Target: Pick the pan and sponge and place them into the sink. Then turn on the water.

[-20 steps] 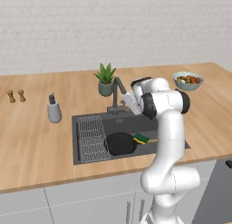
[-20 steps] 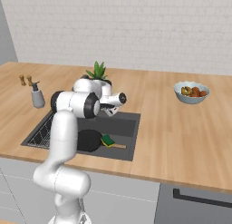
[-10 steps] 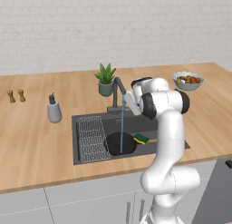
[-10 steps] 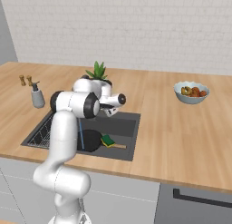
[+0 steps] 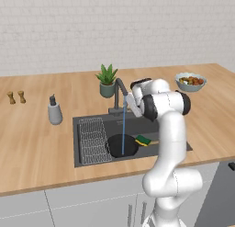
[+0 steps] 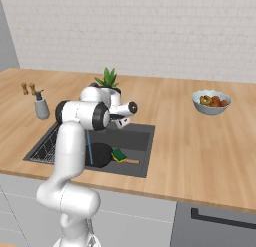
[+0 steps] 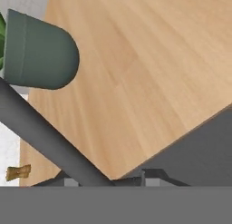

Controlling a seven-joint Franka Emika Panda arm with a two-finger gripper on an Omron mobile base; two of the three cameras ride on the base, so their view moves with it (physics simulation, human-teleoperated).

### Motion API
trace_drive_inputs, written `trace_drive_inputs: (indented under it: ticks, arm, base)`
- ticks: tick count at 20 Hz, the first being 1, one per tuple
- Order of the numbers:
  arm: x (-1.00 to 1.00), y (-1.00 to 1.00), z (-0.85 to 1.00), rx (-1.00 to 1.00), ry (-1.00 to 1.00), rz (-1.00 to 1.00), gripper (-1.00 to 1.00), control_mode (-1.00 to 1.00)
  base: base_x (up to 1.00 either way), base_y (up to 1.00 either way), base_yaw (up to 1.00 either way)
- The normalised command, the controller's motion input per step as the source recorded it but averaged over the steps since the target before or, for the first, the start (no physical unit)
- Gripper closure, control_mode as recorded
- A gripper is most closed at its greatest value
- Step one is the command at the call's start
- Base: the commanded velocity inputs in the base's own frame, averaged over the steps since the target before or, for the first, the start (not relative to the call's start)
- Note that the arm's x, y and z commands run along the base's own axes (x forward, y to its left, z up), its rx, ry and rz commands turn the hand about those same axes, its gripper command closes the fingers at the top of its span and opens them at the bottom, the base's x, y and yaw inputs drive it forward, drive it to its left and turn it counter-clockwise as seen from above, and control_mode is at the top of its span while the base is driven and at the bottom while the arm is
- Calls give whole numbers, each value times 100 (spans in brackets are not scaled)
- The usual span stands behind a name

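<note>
White Franka Panda arm with dark joints: rises upright from its base, bends sharply at a dark elbow joint at the top, forearm folded back toward the rear wall. Wrist: angled down and to the robot's left. Two-finger gripper [image 5: 129, 101]: partly hidden behind the wrist; finger spacing not discernible. Seen from the right, gripper [image 6: 121, 122] points low, beneath the cylindrical wrist.

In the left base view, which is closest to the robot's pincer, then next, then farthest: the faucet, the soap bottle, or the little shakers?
1. Faucet, right beside the pincer.
2. Soap bottle, on the counter left of the sink.
3. Shakers, far left on the counter.
</note>
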Motion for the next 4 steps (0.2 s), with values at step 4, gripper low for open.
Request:
trace_drive_inputs:
  ticks: [4]
  arm:
    - [18, 0, -43, 6, 3, -4, 100, -100]
  base:
    - [0, 0, 0]
